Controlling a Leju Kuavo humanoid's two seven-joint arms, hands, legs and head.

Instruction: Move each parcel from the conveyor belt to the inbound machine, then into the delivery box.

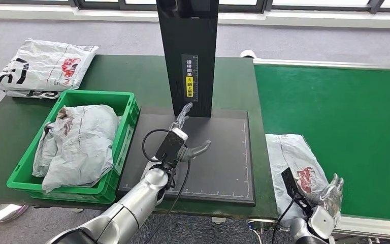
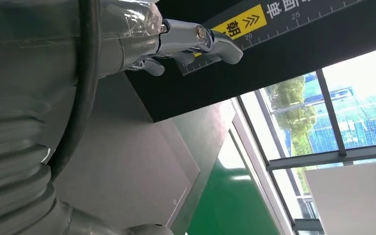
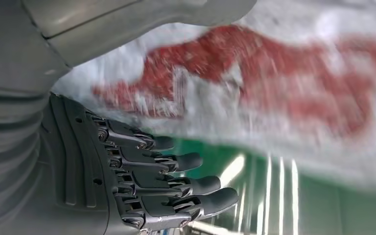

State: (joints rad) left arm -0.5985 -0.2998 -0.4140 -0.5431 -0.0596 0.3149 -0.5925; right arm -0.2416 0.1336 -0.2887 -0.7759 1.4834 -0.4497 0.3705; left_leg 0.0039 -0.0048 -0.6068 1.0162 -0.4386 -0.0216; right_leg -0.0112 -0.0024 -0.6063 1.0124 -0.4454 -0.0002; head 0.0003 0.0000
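With the parcel (image 1: 295, 162) lying on the belt's (image 1: 345, 127) near edge beside the scanner plate (image 1: 218, 157), the right hand (image 1: 330, 195), fingers spread and empty, should close on its near edge while the open left hand (image 1: 183, 133) keeps clear.

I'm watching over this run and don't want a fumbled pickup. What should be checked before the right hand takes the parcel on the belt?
1. Parcel within reach: the parcel lies on the green belt near its front edge, right by the right hand. Ok.
2. Right hand free: its fingers are spread and hold nothing. Ok.
3. Grasp made: the right wrist view is blurred; contact with the parcel cannot be judged. Cannot tell.
4. Scanner platform free: the left hand hovers open over the black platform. Not ok.
5. Room in the green crate: a grey bag already fills much of it. Cannot tell.
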